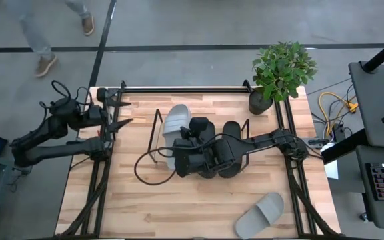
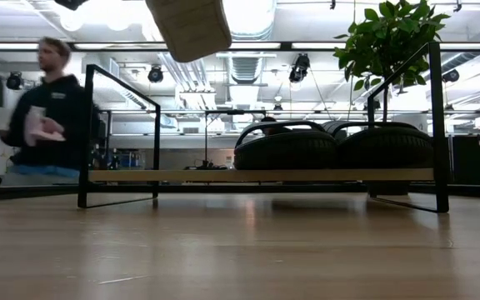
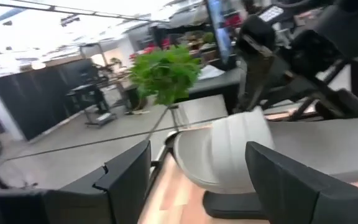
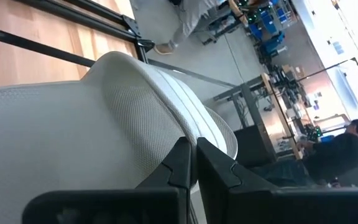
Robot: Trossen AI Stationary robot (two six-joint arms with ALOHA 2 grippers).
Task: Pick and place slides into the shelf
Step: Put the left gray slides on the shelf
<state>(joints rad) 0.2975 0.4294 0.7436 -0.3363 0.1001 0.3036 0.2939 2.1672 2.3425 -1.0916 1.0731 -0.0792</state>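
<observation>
- Nearest the table's front edge, one light grey slide [image 1: 261,215] lies alone on the wood table [image 1: 179,213], well apart from the shelf; it has not yet been picked, so a placement looks to remain.
- Mid-table, the right gripper [image 1: 184,137] reaches in from the right, its fingers pinched together on the edge of the other grey slide [image 1: 177,127], which it holds in the air above the left part of the shelf [image 1: 157,143]; in the low view the slide's sole [image 2: 192,25] hangs high over the board [image 2: 257,176], likely so it can be lowered into the open slot.
- Beside it, the two black slides [image 2: 336,148] sit side by side on the board's right part, which leaves the left part free for the grey pair.
- At the table's left edge, the left gripper [image 1: 115,113] waits with fingers apart and nothing between them, kept out of the working arm's way.
- At the far right corner stands a potted plant [image 1: 282,70], just behind the shelf's end.
- Beyond the table, a person [image 2: 48,117] in dark clothing passes through the room.
</observation>
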